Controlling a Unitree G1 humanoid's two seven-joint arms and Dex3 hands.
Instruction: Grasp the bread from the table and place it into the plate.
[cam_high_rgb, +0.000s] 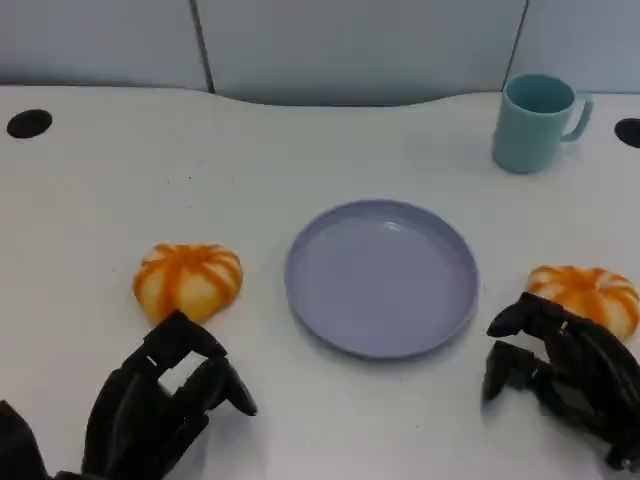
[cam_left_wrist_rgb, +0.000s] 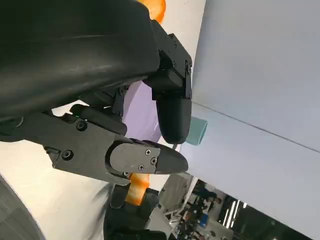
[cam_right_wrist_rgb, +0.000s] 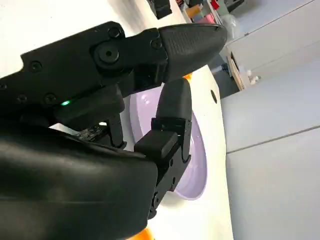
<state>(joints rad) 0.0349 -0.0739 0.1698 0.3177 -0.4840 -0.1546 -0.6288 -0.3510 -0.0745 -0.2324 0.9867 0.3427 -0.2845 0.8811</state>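
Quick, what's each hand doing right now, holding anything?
Left hand: nearly closed, holding nothing.
Right hand: mostly closed, holding nothing.

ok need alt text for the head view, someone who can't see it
An empty lilac plate sits mid-table between two orange-striped bread rolls, one to its left and one to its right. The robot's black left hand and right hand hover just short of the rolls, holding nothing. A teal mug stands behind.

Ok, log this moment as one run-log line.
phase: pre-grasp | left hand: nearly closed, near left bread | right hand: mostly closed, beside right bread | plate: empty | cup: upright
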